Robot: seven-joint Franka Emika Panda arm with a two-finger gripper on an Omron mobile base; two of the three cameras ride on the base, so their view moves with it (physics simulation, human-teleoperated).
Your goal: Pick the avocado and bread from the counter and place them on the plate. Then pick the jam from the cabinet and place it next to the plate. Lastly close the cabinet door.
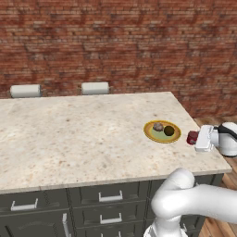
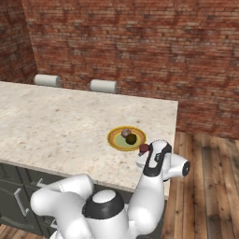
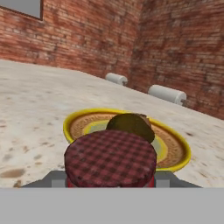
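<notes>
- Small squat red jam jar [image 1: 192, 137] with checked lid sits between narrow gripper [image 1: 196, 138] jaws, held just beside round yellow plate [image 1: 150, 134].
- Smooth dark avocado [image 1: 169, 131] and grey-brown lumpy bread [image 1: 158, 126] on plate, beige speckled counter [image 1: 69, 134].

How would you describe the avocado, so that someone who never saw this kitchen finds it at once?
Look at the beige counter and find the yellow plate near its right end. Two small things lie on it: the avocado is the smooth dark one, nearer the red jam; the lumpy grey-brown one is bread.

In the hand view the jam [image 3: 110, 158] hides the pincer's fingertips and much of the avocado [image 3: 131, 126].
</notes>
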